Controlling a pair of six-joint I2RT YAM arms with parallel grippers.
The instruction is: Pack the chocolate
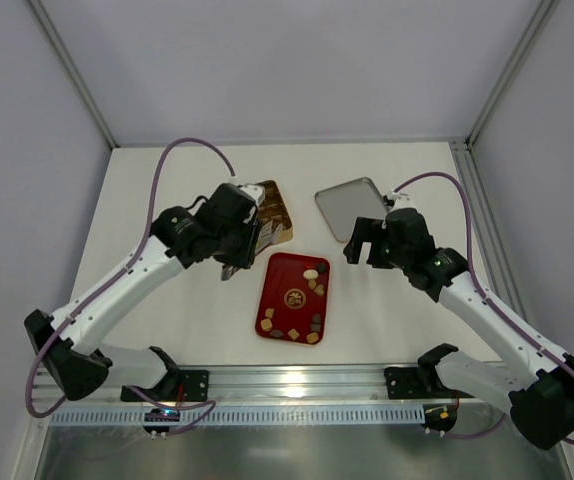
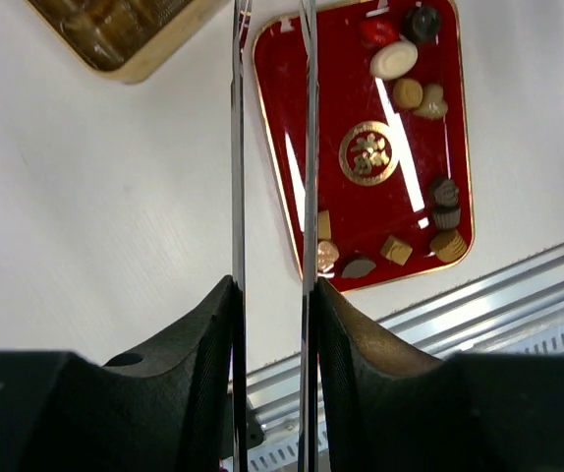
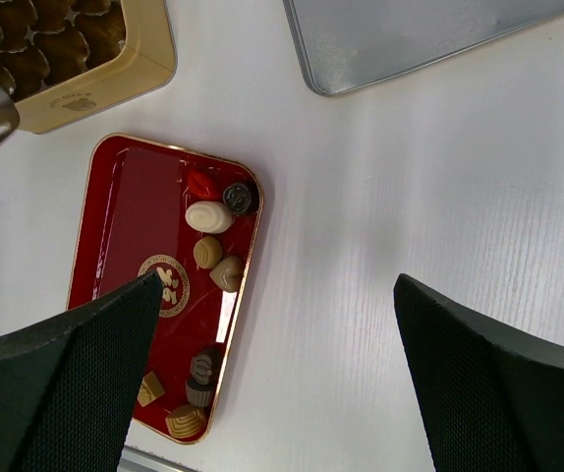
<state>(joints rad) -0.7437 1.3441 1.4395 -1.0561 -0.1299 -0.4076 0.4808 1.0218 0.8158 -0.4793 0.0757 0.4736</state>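
**Packing station: tray, box, lid and two arms**

- Item 1: the chocolate [image 3: 208, 216]. Small pieces in dark brown, tan and cream, plus one red. All lie on the red rectangular tray with gold rim and gold centre emblem [image 1: 282, 280]. One cluster sits at the tray's far end: a cream oval, a dark round and tan pieces. A second cluster sits at the near end: dark ribbed pieces, a tan ribbed round and tan squares.
- Item 2: gold square tin box [image 1: 275, 215]. It stands on the white table [image 1: 167, 190] just beyond the tray's far left corner. Its cells are lined in brown; whether any hold a piece cannot be told.
- Item 3: grey metal lid [image 1: 352, 208]. It lies flat on the table, beyond the tray to the right and apart from it.
- Item 4: left gripper [image 2: 274, 285]. Its fingers press on a pair of thin steel blades [image 2: 238, 147]. The blades run parallel with a slim gap and nothing shows between them. The gripper hangs over the table beside the tray's left edge, and one blade crosses that edge in the wrist view.
- Item 5: right gripper [image 3: 277, 280]. Fingers spread wide, holding nothing, over bare table to the right of the tray and near the lid
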